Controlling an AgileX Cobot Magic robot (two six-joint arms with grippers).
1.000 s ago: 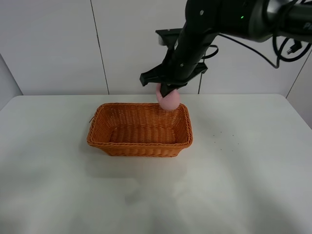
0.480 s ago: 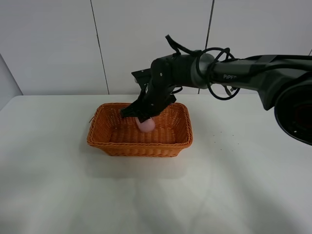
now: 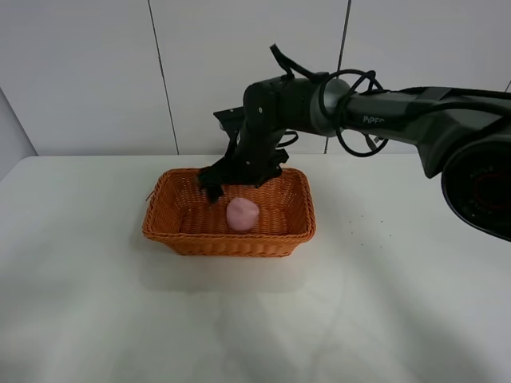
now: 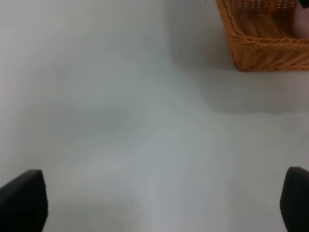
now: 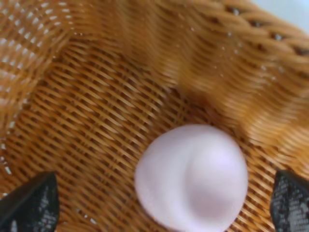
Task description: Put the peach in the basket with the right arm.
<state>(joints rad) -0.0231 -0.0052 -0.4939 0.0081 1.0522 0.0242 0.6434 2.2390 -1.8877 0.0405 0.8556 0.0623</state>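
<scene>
The peach (image 3: 242, 214) lies on the woven floor of the basket (image 3: 231, 242), about midway along its length and clear of the rim. The right claw (image 5: 159, 200) hangs just above the peach, inside the basket's opening. Its two fingers are spread wide, one on either side of the fruit, and neither touches it. The peach sits free between and below the fingertips (image 5: 30, 205), close to the foot of one basket wall.

The fruit looks almost round, so no long axis stands out. A soft ridge runs across its upper face in the right wrist view, but which way its tip points cannot be told.

The right arm (image 3: 383, 112) reaches in over the basket's far rim. The left claw (image 4: 158, 200) is also spread wide, above bare tabletop (image 3: 399, 303) outside one basket corner.
</scene>
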